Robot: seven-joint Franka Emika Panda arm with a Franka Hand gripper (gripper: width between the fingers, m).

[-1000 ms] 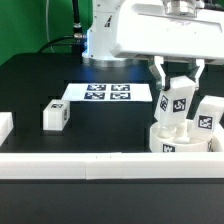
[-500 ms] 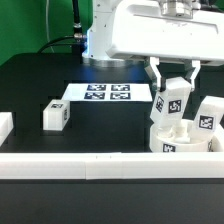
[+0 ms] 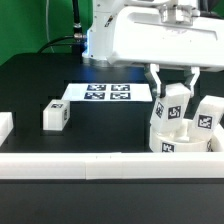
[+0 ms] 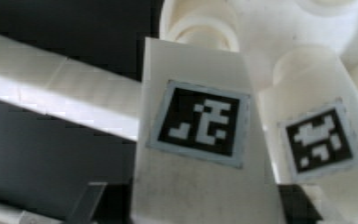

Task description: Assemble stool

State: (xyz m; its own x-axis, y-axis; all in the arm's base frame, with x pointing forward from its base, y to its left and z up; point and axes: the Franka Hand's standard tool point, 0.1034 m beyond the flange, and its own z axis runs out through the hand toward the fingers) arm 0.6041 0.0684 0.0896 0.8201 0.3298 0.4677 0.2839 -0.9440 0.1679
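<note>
where the exterior view is nearest, a long white border rail [image 3: 90, 163] runs across six o'clock. just behind it, at four o'clock, the round seat [image 3: 185, 143] sits on the black table [image 3: 40, 85]. the gripper [image 3: 172, 92] is clamped on an upright leg [image 3: 173, 110] whose lower end meets the seat, tag facing the camera. a second leg [image 3: 208, 115] stands just beside it. a loose leg [image 3: 55, 115] lies at nine o'clock. the marker board [image 3: 105, 93] lies farther back, near the centre.
</note>
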